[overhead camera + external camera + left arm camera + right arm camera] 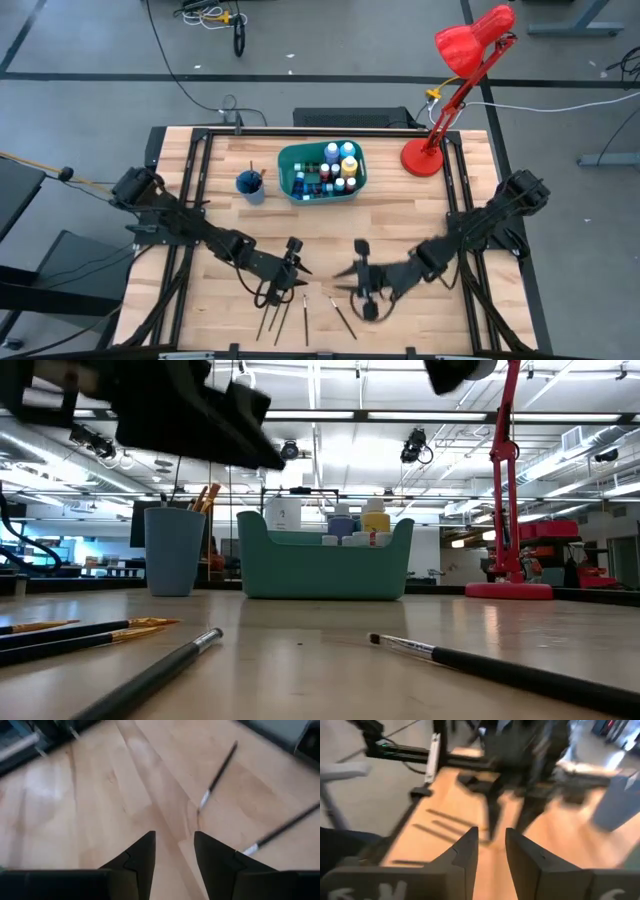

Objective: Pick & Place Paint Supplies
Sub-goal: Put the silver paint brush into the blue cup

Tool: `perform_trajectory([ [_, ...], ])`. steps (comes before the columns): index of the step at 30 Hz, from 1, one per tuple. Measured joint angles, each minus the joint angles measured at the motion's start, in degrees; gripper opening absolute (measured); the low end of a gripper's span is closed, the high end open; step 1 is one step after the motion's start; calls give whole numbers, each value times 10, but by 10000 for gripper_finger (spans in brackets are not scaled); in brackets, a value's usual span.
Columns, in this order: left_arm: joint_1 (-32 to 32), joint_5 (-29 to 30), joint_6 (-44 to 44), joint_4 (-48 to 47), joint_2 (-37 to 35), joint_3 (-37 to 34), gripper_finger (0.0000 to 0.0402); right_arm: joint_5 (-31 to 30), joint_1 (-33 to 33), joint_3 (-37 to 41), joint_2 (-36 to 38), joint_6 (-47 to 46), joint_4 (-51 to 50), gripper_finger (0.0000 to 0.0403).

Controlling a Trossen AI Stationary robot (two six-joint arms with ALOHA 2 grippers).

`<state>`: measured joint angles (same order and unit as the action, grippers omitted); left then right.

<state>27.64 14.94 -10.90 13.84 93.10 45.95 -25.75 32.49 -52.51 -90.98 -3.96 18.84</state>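
Several thin dark-handled brushes (285,315) lie flat on the wooden table near its front edge; two of them (217,772) show past my left gripper's fingers. Small paint bottles (335,165) stand in the teal bin (300,188) at the table's far middle. My left gripper (294,256) hangs open above the table, left of centre and just beyond the brushes, with nothing between its fingers (142,852). My right gripper (353,262) is open too, right of centre and facing the left one, with nothing in it (491,835).
A small blue cup (250,186) with brushes standing in it sits left of the bin. A red desk lamp (425,155) stands at the far right. One brush (344,319) lies apart from the others, below my right gripper. Bare wood lies between the grippers and the bin.
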Motion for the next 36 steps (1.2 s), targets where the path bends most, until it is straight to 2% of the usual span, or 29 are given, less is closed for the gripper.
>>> perform_trajectory([
  [8,0,-8,-6,-1,-14,0,146,-101,63,0,-119,-208,2,133],
  [14,0,-8,-44,-10,-12,0,146,-90,74,-10,-202,-260,73,164],
  [16,0,-7,-51,-7,-12,0,146,-94,78,-32,-226,-268,48,167],
  [18,0,-8,-55,-8,-12,0,146,-103,82,-61,-242,-277,-18,168],
  [21,0,-7,-50,-10,-12,0,146,-136,88,-103,-247,-341,-141,168],
  [24,0,-7,-46,-9,-12,0,146,-157,94,-131,-247,-395,-222,168],
  [28,0,-6,-45,-6,-12,0,146,-139,96,-143,-260,-436,-201,168],
  [36,0,-7,-44,-7,-12,0,146,-129,97,-146,-307,-436,-168,161],
])
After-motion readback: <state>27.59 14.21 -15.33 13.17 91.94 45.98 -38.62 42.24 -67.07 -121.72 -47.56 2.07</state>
